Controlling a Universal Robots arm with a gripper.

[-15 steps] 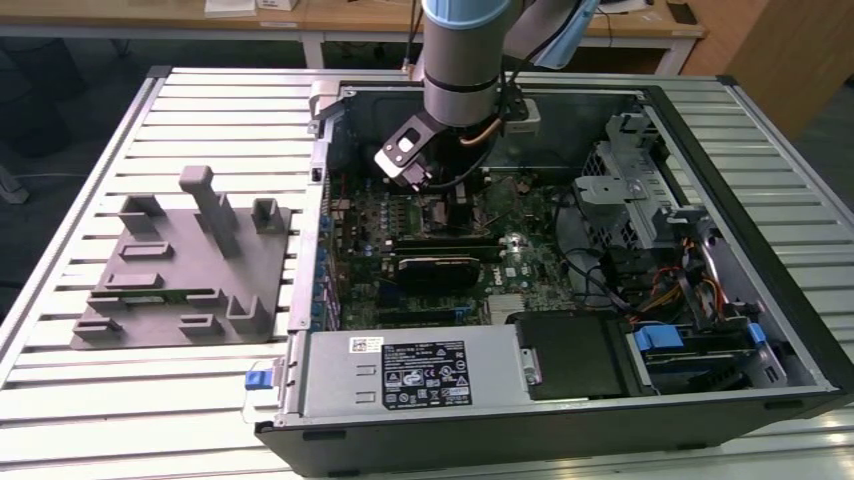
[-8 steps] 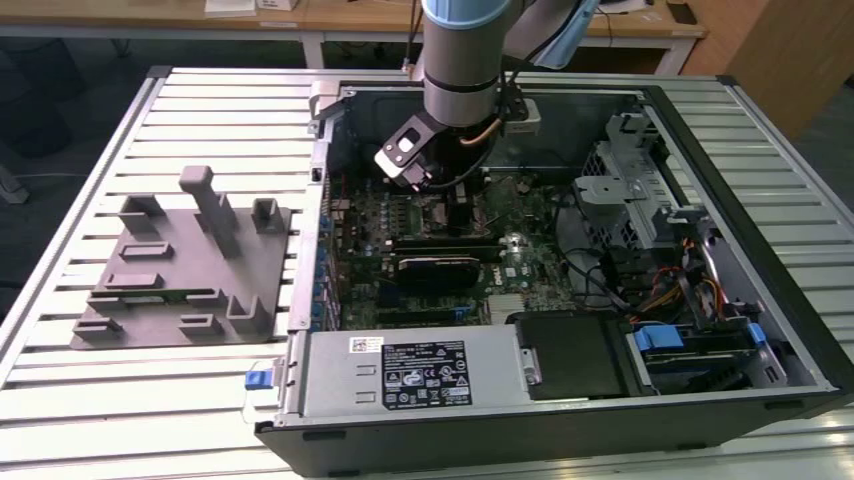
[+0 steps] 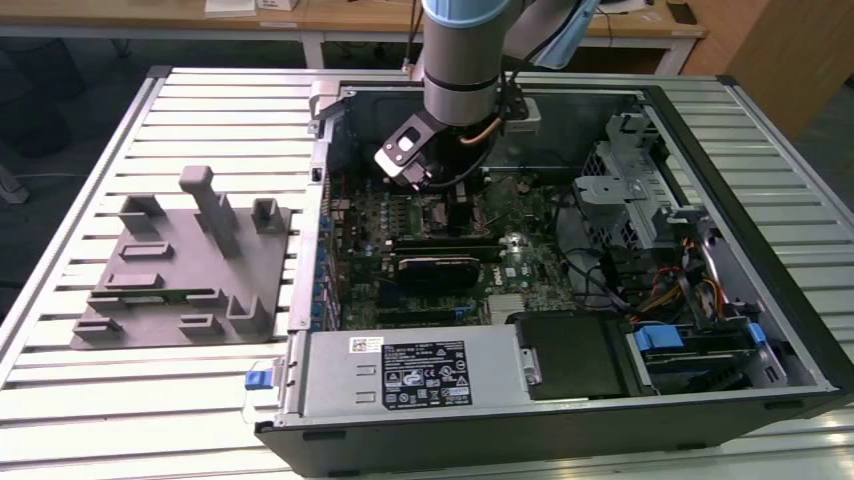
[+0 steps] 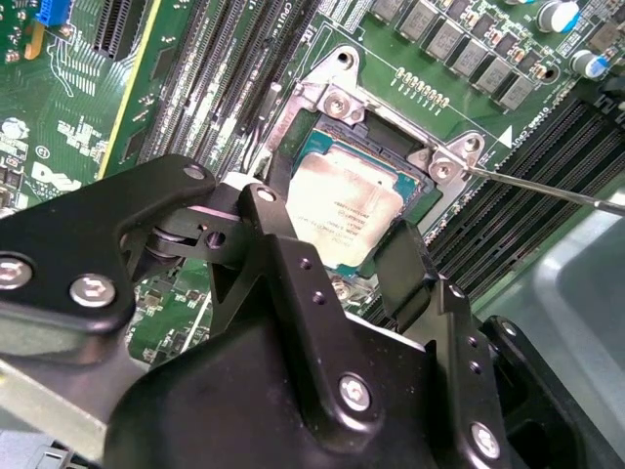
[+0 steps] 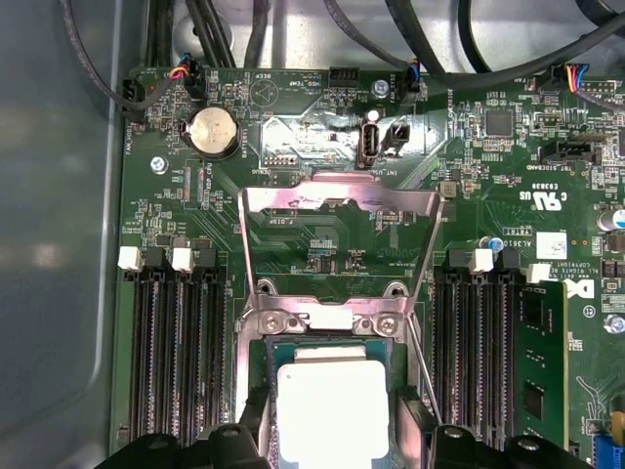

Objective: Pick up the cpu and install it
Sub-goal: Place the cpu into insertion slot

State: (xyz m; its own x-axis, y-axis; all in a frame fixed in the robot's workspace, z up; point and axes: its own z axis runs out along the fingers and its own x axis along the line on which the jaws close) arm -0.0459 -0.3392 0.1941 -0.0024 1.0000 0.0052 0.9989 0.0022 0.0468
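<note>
Two memory-slot banks [image 5: 176, 362] flank socket [image 5: 273, 320] | load plate [image 5: 337, 210] open | end effector [image 4: 330, 217] open over cpu [image 4: 344, 200] at socket

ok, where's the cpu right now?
In the first wrist view the cpu is at the open motherboard socket, beside the flipped-open load plate and between the two memory slot banks, with the claw right at it.

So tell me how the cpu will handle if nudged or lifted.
The cpu looks like a thin flat plate with a metal top, so probably stiff and light. That smooth top may be slippery. Flat and square, it should not roll.
</note>
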